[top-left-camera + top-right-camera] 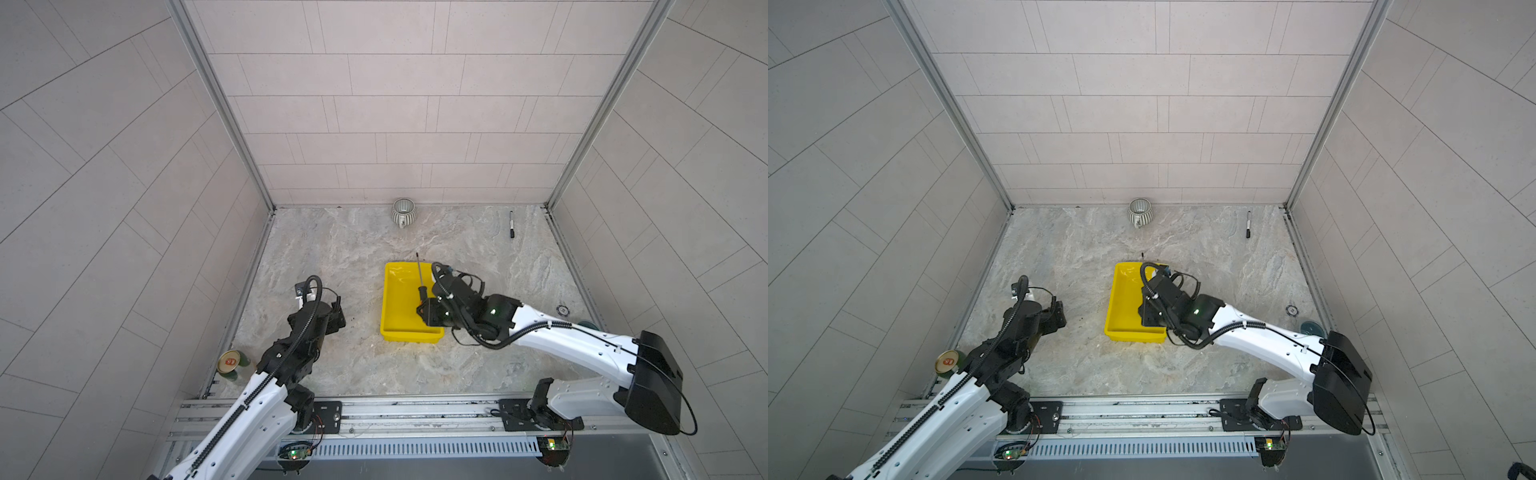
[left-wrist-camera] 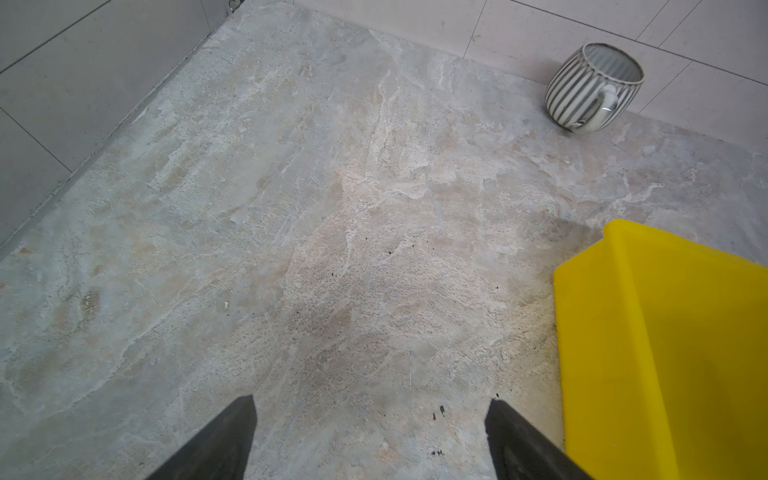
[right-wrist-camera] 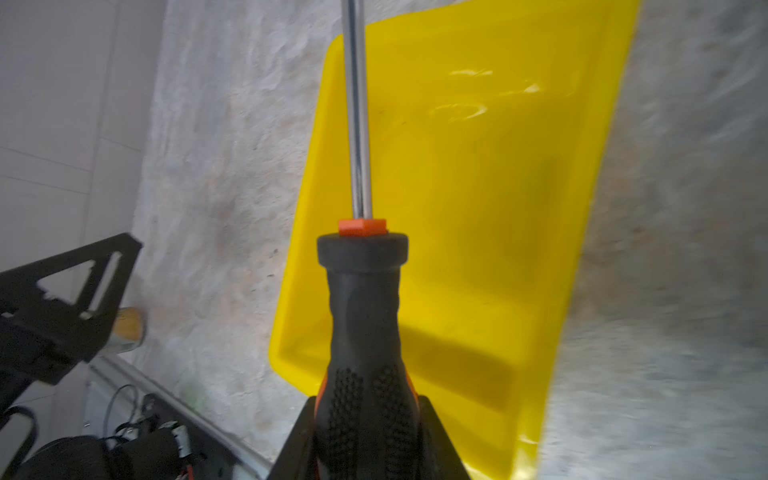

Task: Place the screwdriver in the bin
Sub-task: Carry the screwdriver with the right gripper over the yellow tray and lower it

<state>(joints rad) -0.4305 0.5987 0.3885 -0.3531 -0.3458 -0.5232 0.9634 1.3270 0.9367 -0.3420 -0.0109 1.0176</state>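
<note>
As one screwdriver (image 1: 420, 283) hangs over one bin (image 1: 398, 303) — one mug (image 1: 403, 211) stands apart.

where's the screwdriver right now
In a top view, the screwdriver is just right of centre, held by the right gripper over the yellow bin.

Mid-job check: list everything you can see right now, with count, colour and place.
screwdriver: 1, black-and-orange handle, metal shaft; held over the bin
bin: 1, yellow; middle of the table
mug: 1, grey-white striped; by the back wall
marker: 1, black; back right of the table
can: 1, green with gold top; front left edge
disc: 1, dark with white marks; right edge
teal round thing: 1; right edge, partly hidden
table: 1, grey marbled
left gripper: 1, black; open, above the table left of the bin
right gripper: 1, black; shut on the screwdriver handle
</note>
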